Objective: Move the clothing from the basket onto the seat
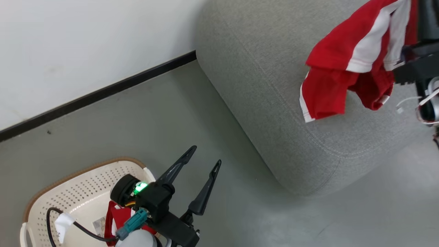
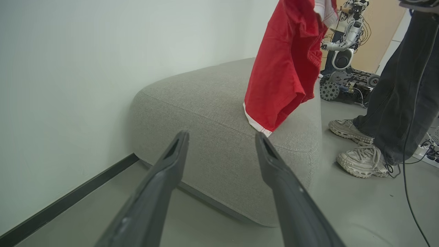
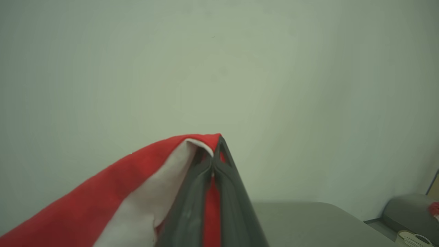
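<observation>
Clothing (image 1: 334,92) hangs above the seat (image 1: 260,85), its top cut off, pinched between the right fingers (image 3: 188,215); left fingers (image 1: 204,196) spread wide.

Even soft indoor light; faint shadows; right wrist view dim, hazy.

ROBOTICS LAB, DRESSED AS A LIVING ROOM: Around me, a bare white wall (image 1: 85,51), black skirting board (image 1: 103,91) and smooth grey floor (image 1: 171,113) frame a grey upholstered seat (image 2: 212,103). Beyond it, another robot (image 2: 344,58) on toothed wheels, its wiring exposed, is parked by a tan panel (image 2: 377,31). A person (image 2: 401,85) in dark trousers and pale trainers (image 2: 362,160) stands near, a cable (image 2: 410,206) trailing past what looks like a power strip (image 2: 428,151).
</observation>
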You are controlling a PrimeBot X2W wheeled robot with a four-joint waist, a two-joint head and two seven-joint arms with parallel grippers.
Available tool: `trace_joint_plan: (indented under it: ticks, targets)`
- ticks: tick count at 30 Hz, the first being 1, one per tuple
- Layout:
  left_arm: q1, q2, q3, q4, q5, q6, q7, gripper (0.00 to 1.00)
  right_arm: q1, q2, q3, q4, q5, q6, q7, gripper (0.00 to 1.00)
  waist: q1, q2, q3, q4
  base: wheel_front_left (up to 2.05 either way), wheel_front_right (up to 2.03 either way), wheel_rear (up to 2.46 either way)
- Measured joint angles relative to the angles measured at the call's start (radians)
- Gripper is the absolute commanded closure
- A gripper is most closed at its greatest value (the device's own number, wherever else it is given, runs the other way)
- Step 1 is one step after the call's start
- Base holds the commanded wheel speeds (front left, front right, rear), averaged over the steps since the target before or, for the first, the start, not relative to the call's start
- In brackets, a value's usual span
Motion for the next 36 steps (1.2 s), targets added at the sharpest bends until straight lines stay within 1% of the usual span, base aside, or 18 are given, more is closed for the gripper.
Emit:
trace_joint_plan:
  ticks: [7,10,16,26,30,36]
  targets:
    - [-0.009,0.05,-0.013,-0.031,-0.002,0.0,0.0,0.0,-0.043,-0.057,-0.088,-0.008,-0.01,-0.005,0.0,1.0,0.0,0.0,0.063,0.037,0.0,0.0,0.0]
    - [-0.024,0.068,-0.02,-0.044,-0.008,0.0,0.0,0.0,-0.066,-0.069,-0.128,-0.009,-0.01,-0.012,0.0,1.0,0.0001,0.0001,0.093,0.052,0.0,0.0,0.0]
    - [-0.043,0.11,-0.03,-0.067,-0.011,0.0,0.0,0.0,-0.094,-0.103,-0.202,-0.02,-0.034,-0.012,0.021,1.0,0.0001,0.0001,0.156,0.083,0.0,0.0,0.0]
    - [-0.084,0.188,-0.04,-0.112,-0.027,0.0,0.0,0.0,-0.164,-0.105,-0.375,-0.017,-0.104,-0.012,0.117,1.0,0.0002,0.0001,0.268,0.122,0.0,0.0,0.0]
    - [-0.09,0.216,-0.048,-0.123,-0.027,0.0,0.0,0.0,-0.18,-0.109,-0.459,-0.007,-0.122,-0.012,0.152,1.0,0.0002,0.0001,0.314,0.134,0.0,0.0,0.0]
    - [-0.09,0.253,-0.061,-0.132,-0.036,0.0,0.0,0.0,-0.196,-0.107,-0.584,-0.035,-0.173,-0.012,0.203,1.0,0.0001,0.0001,0.378,0.146,0.0,0.0,0.0]
